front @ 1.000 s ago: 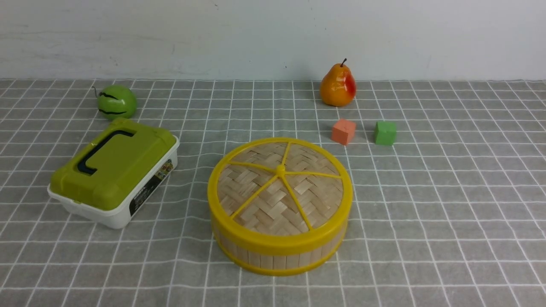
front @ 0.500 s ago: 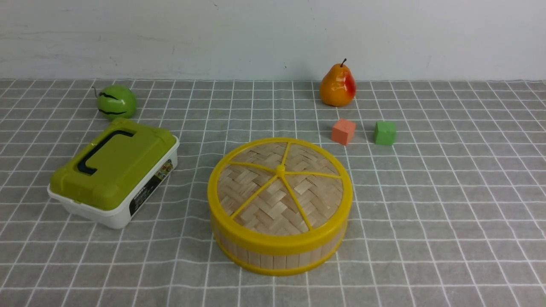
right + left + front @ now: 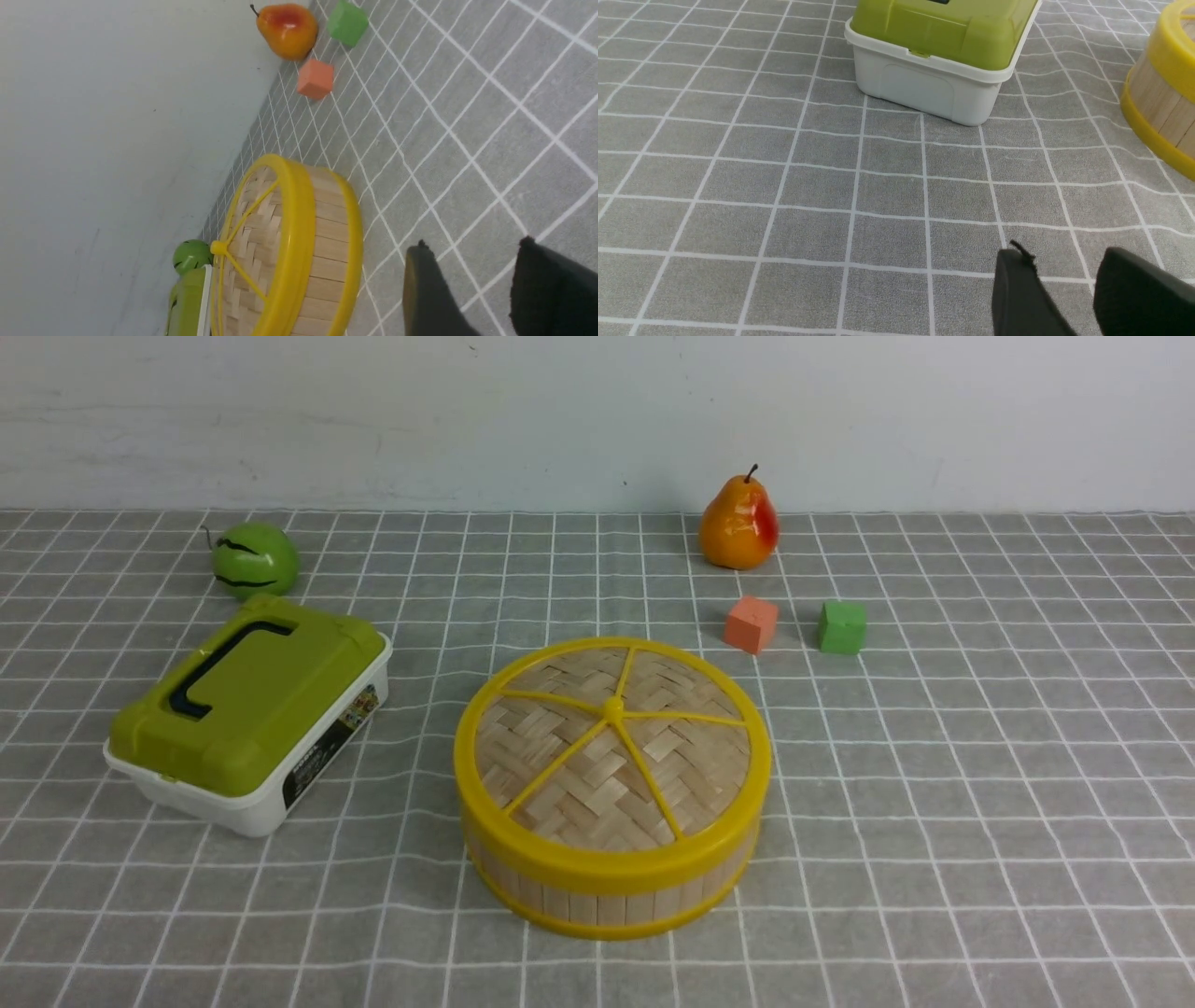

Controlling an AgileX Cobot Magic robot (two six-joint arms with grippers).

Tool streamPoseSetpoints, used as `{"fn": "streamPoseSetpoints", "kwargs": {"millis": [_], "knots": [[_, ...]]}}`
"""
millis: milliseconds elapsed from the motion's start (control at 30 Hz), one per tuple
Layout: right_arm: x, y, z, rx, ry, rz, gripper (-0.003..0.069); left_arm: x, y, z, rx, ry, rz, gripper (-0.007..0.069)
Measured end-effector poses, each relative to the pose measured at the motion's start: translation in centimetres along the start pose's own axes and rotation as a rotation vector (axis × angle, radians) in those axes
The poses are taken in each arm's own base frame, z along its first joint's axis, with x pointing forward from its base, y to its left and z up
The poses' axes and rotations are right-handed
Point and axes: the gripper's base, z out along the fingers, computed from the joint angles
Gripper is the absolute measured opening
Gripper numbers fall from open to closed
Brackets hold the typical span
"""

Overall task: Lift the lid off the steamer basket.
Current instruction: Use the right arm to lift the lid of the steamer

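The round steamer basket stands at the middle of the checked cloth, and the woven bamboo lid with yellow spokes and a small knob sits on it. Neither arm shows in the front view. In the left wrist view my left gripper hangs open over bare cloth, with the basket off at the frame's edge. In the right wrist view my right gripper is open and empty above the cloth, a short way from the basket's slat wall and the lid.
A white box with an olive-green lid lies left of the basket. A green ball-like fruit sits behind it. At the back right are a pear, an orange cube and a green cube. A pale wall closes the far edge.
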Motion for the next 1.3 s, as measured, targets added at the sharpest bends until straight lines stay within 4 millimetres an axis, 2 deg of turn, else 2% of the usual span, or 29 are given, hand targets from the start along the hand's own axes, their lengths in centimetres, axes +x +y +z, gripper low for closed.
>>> {"fn": "streamPoseSetpoints", "kwargs": {"millis": [133, 333, 400, 433, 467, 500, 533, 567, 600, 667, 700, 800, 900, 1000, 1033, 1133, 1300], "knots": [[-0.2, 0.1, 0.0, -0.016, -0.023, -0.019, 0.0241, 0.0, 0.0, 0.0, 0.0, 0.0, 0.0, 0.0239], [-0.3, 0.5, -0.1, -0.022, -0.023, -0.185, 0.024, 0.0, 0.0, 0.0, 0.0, 0.0, 0.0, 0.0239], [-0.6, 1.9, -0.6, -0.048, -0.027, -0.287, 0.0223, 0.0, 0.0, 0.0, 0.0, 0.0, 0.0, 0.0239], [-1.2, 3.7, -1.2, -0.073, -0.046, -0.375, 0.0194, 0.0, 0.0, 0.0, 0.0, 0.0, 0.0, 0.0239], [-1.3, 4.0, -1.3, -0.07, -0.044, -0.4, 0.0188, 0.0, 0.0, 0.0, 0.0, 0.0, 0.0, 0.0239], [-2.2, 6.4, -1.7, -0.055, -0.041, -0.509, 0.0125, 0.0, 0.0, 0.0, 0.0, 0.0, 0.0, 0.0239], [-2.7, 7.5, -1.8, -0.026, -0.021, -0.579, 0.009, 0.0, 0.0, 0.0, 0.0, 0.0, 0.0, 0.0239], [-2.8, 7.7, -1.6, -0.01, -0.008, -0.591, 0.0071, 0.0, 0.0, 0.0, 0.0, 0.0, 0.0, 0.0239], [-3.7, 9.7, -1.6, 0.038, 0.031, -0.693, 0.0026, 0.0, 0.0, 0.0, 0.0, 0.0, 0.0, 0.0239], [-5.2, 12.6, -1.0, 0.13, 0.124, -0.83, -0.0011, 0.0, 0.0, 0.0, 0.0, 0.0, 0.0, 0.0239], [-6.2, 14.5, -0.3, 0.172, 0.177, -0.893, -0.0019, 0.0, 0.0, 0.0, 0.0, 0.0, 0.0, 0.0239], [-8.4, 18.1, 1.8, 0.263, 0.345, -1.053, -0.0022, 0.0, 0.0, 0.0, 0.0, 0.0, 0.0, 0.0239], [-9.9, 20.5, 4.2, 0.3, 0.498, -1.142, -0.0019, 0.0, 0.0, 0.0, 0.0, 0.0, 0.0, 0.0239], [-10.5, 21.7, 7.4, 0.305, 0.622, -1.173, -0.0008, 0.0, 0.0, 0.0, 0.0, 0.0, 0.0, 0.0239], [-10.4, 22.1, 8.1, 0.298, 0.645, -1.187, -0.0007, 0.0, 0.0, 0.0, 0.0, 0.0, 0.0, 0.0239], [-9.3, 22.8, 12.0, 0.279, 0.767, -1.236, -0.0003, 0.0, 0.0, 0.0, 0.0, 0.0, 0.0, 0.0239], [-5.5, 23.7, 17.4, 0.225, 0.906, -1.342, 0.0, 0.0, 0.0, 0.0, 0.0, 0.0, 0.0, 0.0239]]}}
